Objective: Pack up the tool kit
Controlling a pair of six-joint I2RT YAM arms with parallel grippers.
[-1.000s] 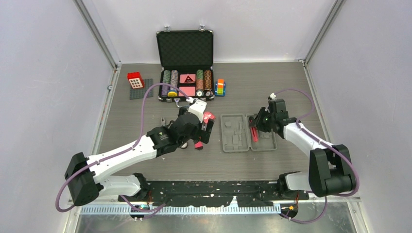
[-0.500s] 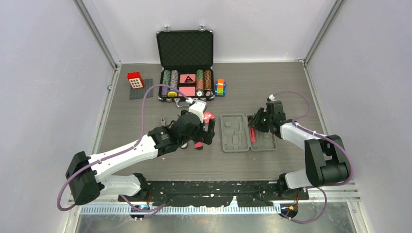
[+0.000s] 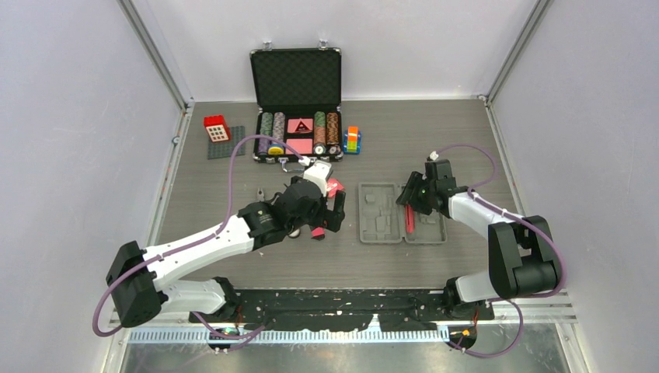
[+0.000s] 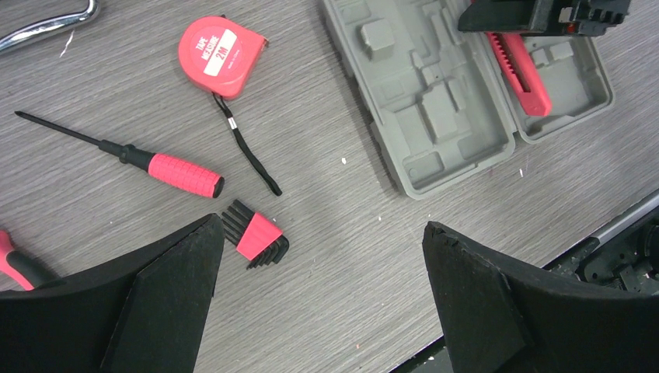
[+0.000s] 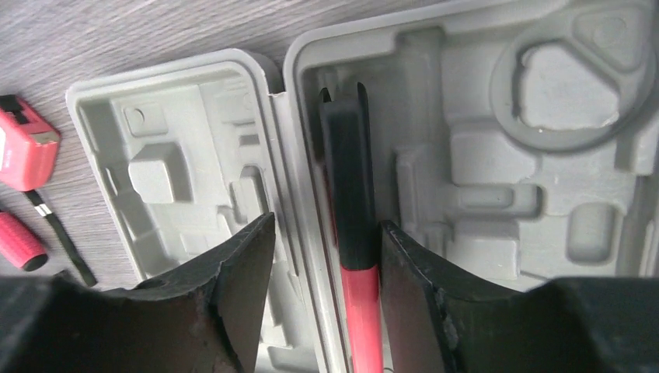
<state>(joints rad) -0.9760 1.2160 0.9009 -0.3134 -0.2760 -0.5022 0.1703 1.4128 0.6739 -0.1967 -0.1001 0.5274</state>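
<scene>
While its two fingers stand apart, the right pincer [image 5: 325, 225] is released around the knife [image 5: 347, 194]. The knife lies between the jaws in a long slot of the grey case [image 5: 186, 132], in the half to the right of the hinge, with its black end pointing away from the wrist and its red end towards it. One finger is clear of the knife and the other sits right against it. The case lies flat and opened on the counter [image 3: 435, 140]. The left pincer [image 4: 320, 225] is spread wide, grasping nothing, above a set of hex keys [image 4: 256, 233]. Near these, left of the case, lie the screwdriver [image 4: 175, 172] and the tape measure [image 4: 217, 56]. A black chip case [image 3: 297, 109] stands opened at the far edge.
</scene>
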